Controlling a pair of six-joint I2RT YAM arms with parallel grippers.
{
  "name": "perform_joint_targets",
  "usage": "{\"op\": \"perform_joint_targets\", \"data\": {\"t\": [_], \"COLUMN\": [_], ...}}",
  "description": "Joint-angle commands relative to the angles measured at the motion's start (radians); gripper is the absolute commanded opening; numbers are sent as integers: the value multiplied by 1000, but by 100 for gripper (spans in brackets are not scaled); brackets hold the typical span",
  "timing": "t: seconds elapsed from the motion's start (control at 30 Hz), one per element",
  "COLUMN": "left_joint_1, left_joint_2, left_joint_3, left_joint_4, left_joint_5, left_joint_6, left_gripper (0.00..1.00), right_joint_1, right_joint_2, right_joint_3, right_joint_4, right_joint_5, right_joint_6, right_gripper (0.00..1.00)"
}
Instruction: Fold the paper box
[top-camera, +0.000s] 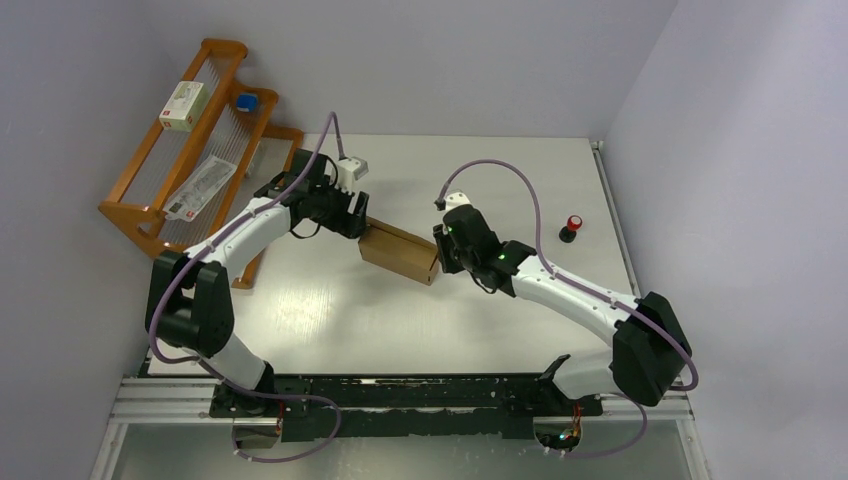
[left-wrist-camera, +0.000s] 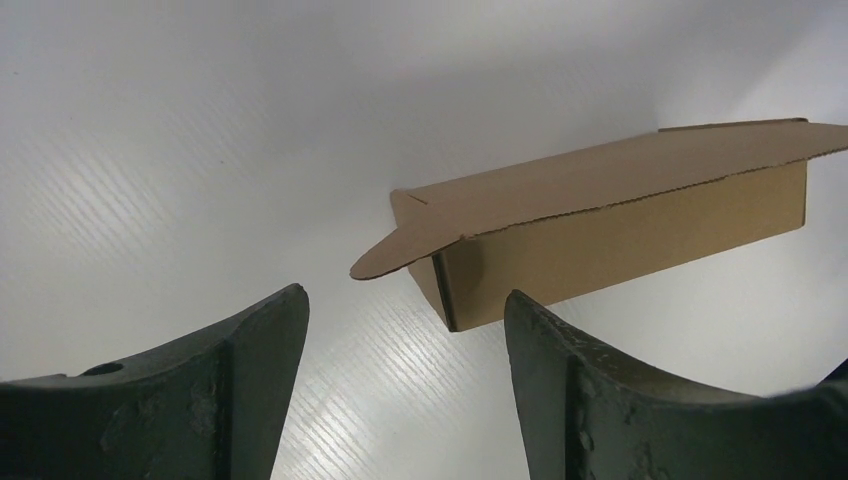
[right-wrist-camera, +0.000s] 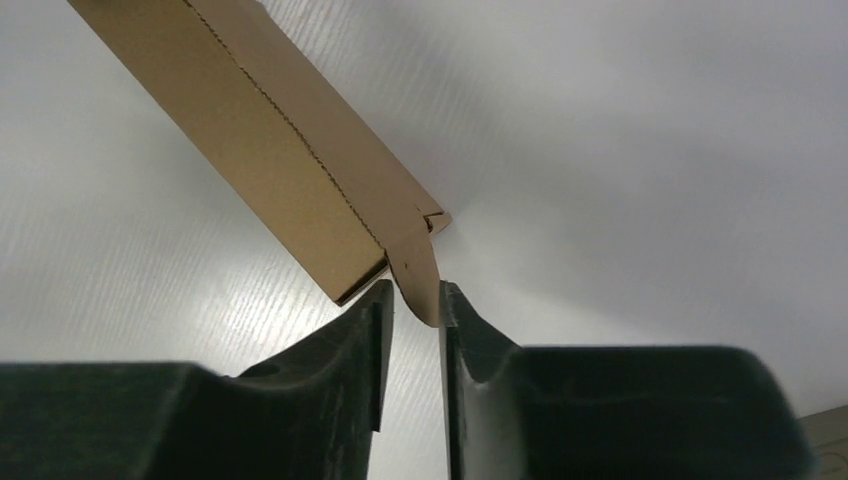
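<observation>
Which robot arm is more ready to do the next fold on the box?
Right, probably. The right end effector has the end tab of the paper box at its nearly shut fingertips. The left end effector is wide open, with the box ahead of it, untouched.

Matt brown cardboard paper box (left-wrist-camera: 620, 235); glossy white table (left-wrist-camera: 200, 150).
</observation>
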Motion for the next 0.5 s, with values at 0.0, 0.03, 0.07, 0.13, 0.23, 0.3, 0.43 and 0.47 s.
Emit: {"op": "perform_joint_targets", "data": {"t": [0.0,0.03,0.07,0.13,0.23,0.3,0.43,0.47], "left_joint_1": [6,6,6,6,6,6,6,6], "left_joint_2": [-7,-7,-6,-5,5,18,37,39], "left_joint_3": [7,4,5,6,16,29,49,47], "left_joint_4": [15,13,11,12,14,5,-16,-20], "left_joint_5": [61,63,59,53,62,67,91,99], "left_joint_6": [47,53,59,67,71,75,79,79], "left_gripper": [76,76,76,75,74,73,70,68], "right_joint_1": [5,5,6,6,5,6,5,6], "right_joint_2": [27,32,32,32,33,32,35,35], "right_joint_3": [13,15,13,9,13,12,14,16], "right_joint_4": [15,16,18,25,21,21,13,11], "right_joint_5": [27,25,25,19,8,9,19,20], "right_joint_6": [-17,-19,-21,-28,-40,-54,-68,-68], "right_gripper": [23,20,18,14,10,8,6,6]}}
